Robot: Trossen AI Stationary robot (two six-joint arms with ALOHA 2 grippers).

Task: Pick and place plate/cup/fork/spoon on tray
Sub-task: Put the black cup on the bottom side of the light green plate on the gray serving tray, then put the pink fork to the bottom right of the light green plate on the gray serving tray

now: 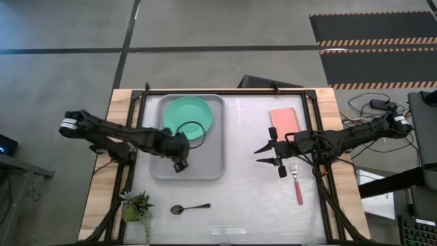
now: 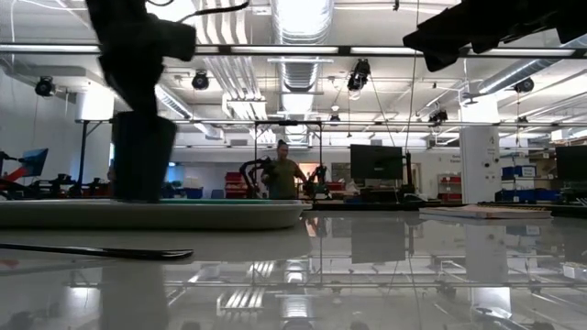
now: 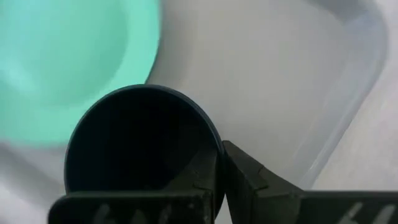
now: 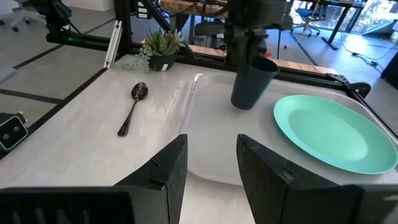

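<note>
Currently mid-placement of the cup (image 4: 253, 82). Left gripper (image 1: 180, 162) over the near half of the tray (image 1: 212, 167), fingers closed on the cup's rim, one finger inside the mouth by the look of the left wrist view (image 3: 214, 180). Cup tilted slightly in the right wrist view, base at or just above the tray floor; cannot tell whether touching. Low view: cup dark against the room, standing at tray level.

Plate (image 1: 188, 115) already on the tray, in the far half, flat, just beside the cup but apart from it.

Right gripper (image 1: 265, 155) hovering over bare table between tray and fork (image 1: 296, 183), fingers partly open, holding nothing. Fork lying on the table on the right side, handle toward the near edge, tines toward the gripper. Pink pad (image 1: 285, 122) beyond it, near the far edge.

Spoon (image 1: 189, 207) on the table near the front edge, outside the tray, bowl toward the small potted plant (image 1: 135, 205) at the left front corner.

Judgement: two of four items dealt with once the cup is let go; fork and spoon not yet touched.

Next move likely: settle the cup upright on the tray floor, open the fingers, lift straight up so the inner finger clears the rim without tipping it. Afterwards, fork for the right arm, spoon for the left, seems the natural split. Both flat and thin, so low, careful pinches needed.
</note>
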